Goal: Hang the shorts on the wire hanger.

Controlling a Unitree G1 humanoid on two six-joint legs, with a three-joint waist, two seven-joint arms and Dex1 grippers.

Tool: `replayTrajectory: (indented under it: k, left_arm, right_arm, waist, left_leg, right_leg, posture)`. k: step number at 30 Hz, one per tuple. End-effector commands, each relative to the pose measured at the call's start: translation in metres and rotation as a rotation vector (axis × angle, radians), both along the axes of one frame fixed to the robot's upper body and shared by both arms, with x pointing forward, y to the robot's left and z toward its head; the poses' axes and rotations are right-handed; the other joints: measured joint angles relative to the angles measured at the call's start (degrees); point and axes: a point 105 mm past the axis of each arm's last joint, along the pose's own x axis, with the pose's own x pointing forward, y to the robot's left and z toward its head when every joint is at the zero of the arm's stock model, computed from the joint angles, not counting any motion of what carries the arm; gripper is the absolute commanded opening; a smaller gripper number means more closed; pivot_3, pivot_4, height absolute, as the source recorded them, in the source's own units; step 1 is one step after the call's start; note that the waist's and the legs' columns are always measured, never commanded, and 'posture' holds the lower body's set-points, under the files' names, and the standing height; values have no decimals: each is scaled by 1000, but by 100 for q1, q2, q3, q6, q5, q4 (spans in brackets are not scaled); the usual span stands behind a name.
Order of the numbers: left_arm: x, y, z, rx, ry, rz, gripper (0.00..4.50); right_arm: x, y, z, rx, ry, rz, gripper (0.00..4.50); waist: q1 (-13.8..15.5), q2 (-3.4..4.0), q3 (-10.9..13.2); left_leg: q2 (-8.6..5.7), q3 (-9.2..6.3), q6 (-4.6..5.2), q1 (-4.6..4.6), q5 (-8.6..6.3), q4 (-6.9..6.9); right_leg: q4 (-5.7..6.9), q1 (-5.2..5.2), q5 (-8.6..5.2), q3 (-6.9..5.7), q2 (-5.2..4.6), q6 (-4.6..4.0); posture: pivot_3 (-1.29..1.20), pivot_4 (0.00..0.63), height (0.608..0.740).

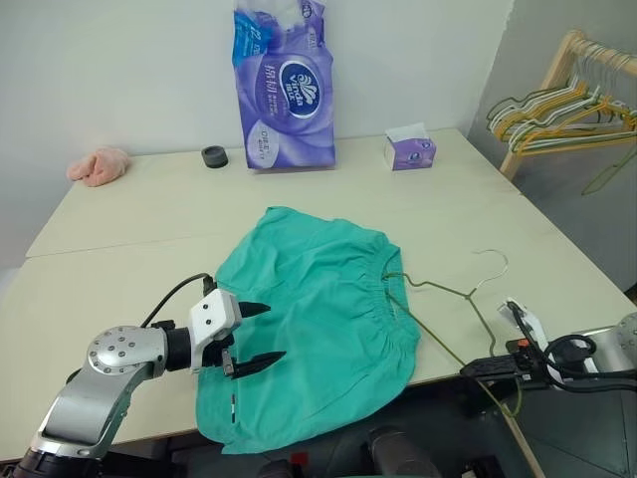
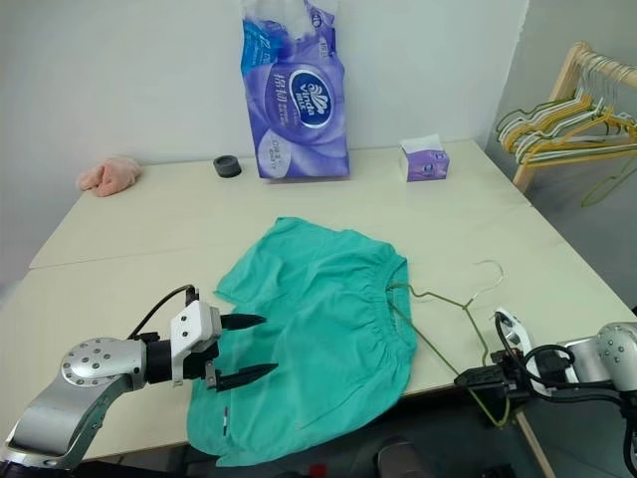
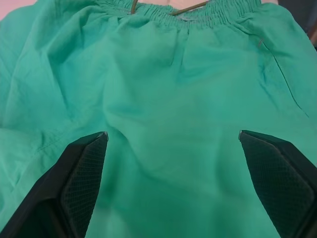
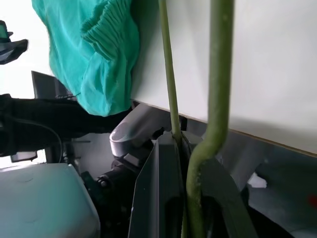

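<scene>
Tabletop (image 1: 119, 249): rumpled teal shorts (image 1: 318, 329)

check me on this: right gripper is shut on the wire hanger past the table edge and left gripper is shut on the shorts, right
Not quite. The left gripper is open, its fingers spread above the shorts without clamping them, as the left wrist view shows. The rest holds: the right gripper is shut on the wire hanger past the table edge.

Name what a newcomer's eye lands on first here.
The teal-green shorts sprawl at the table's near edge, hem hanging over it. The olive wire hanger pokes from the waistband, its corner pinched in the right gripper off the table edge. The left gripper hovers open over the cloth.
</scene>
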Motion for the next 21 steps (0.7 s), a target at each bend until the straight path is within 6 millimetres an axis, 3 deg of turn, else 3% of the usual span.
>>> replayTrajectory:
  k: [1,14,21]
  left_arm:
    - [1,-4,6,5,-46,-12,4479]
    - [4,-8,5,1,-59,-5,4479]
    - [6,-7,4,-9,-60,0,4479]
  right_arm:
    - [3,10,10,55,-15,27,0]
    - [50,21,0,30,-60,-166,0]
    - [61,35,9,45,-113,-146,0]
  waist:
    - [10,-1,1]
    - [18,3,6]
    - [39,6,8]
  left_leg:
    - [0,0,0,0,0,0]
    - [0,0,0,-4,0,-1]
    - [-1,-1,0,-7,0,-5]
  right_leg:
    - [0,0,0,0,0,0]
    - [0,-2,1,1,0,0]
    - [-2,-3,0,0,-1,0]
  posture:
    - [-245,50,740]
    - [-243,51,740]
    - [-249,49,740]
